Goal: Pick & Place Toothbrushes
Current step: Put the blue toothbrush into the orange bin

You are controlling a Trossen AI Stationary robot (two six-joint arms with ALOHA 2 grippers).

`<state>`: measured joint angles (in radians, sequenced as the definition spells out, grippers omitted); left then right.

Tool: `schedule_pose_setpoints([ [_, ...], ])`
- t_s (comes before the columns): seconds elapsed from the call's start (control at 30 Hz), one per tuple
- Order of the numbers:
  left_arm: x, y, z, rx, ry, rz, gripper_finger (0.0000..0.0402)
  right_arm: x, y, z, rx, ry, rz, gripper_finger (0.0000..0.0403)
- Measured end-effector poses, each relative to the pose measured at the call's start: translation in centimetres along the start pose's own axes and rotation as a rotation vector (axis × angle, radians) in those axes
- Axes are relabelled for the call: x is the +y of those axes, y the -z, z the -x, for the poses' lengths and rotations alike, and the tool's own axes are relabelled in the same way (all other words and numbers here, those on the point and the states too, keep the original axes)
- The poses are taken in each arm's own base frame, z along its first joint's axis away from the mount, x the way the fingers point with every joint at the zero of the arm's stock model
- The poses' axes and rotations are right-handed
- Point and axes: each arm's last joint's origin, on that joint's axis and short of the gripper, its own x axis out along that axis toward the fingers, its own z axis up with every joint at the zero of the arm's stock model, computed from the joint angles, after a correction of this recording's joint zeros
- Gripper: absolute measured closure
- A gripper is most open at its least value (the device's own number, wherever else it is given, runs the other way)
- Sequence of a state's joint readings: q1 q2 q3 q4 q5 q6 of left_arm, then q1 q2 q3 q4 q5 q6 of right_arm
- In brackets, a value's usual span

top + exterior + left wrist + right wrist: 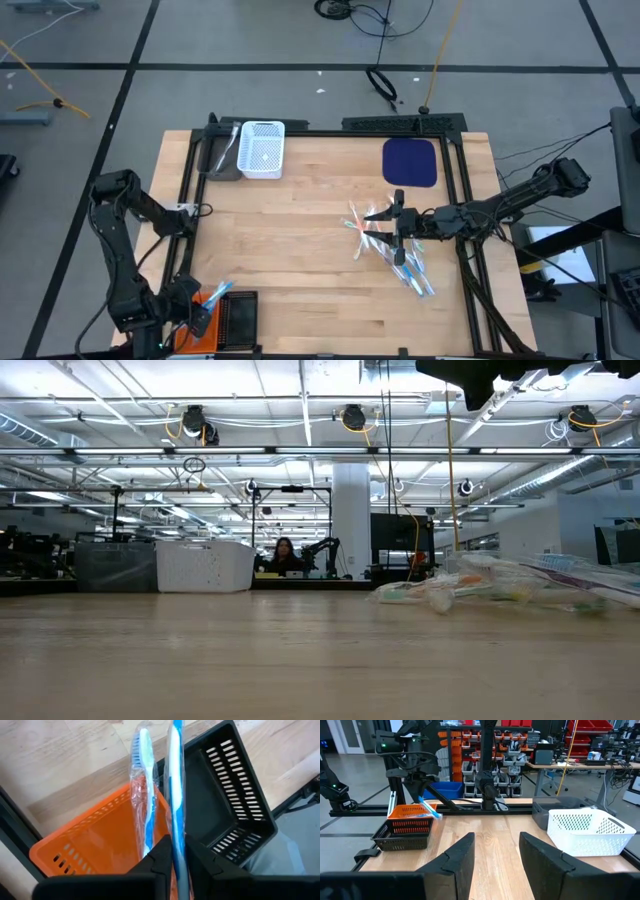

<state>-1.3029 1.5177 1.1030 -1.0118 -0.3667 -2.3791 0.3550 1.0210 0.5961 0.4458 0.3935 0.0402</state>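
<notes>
Now the left tool [172,857] clamps a blue toothbrush [175,780] over the orange basket [100,840]; the right tool [495,852], fingers apart, hovers over the toothbrush pile [395,250] at three o'clock.

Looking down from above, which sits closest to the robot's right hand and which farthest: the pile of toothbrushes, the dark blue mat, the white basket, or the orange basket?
1. Pile of toothbrushes, directly under the right hand.
2. Dark blue mat, just beyond it at the table's back edge.
3. White basket, back edge, toward the left.
4. Orange basket, front left corner, by the left hand.
</notes>
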Motion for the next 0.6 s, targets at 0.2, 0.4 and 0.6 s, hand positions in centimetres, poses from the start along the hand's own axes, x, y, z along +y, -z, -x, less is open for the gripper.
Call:
schedule_pose_setpoints([
  [0.2,0.0,-0.1,0.0,-0.004,-0.008,0.002,0.0391,0.0,0.0,0.0,0.0,0.0,0.0,0.0257],
  [0.4,-0.2,-0.8,-0.8,-0.02,-0.058,0.037,0.0376,0.0,0.0,0.0,0.001,0.0,0.0,0.0257],
  [0.6,-0.7,-0.8,-2.4,-0.049,-0.079,0.024,0.0392,0.0,0.0,0.0,0.001,-0.001,0.0,0.0257],
])
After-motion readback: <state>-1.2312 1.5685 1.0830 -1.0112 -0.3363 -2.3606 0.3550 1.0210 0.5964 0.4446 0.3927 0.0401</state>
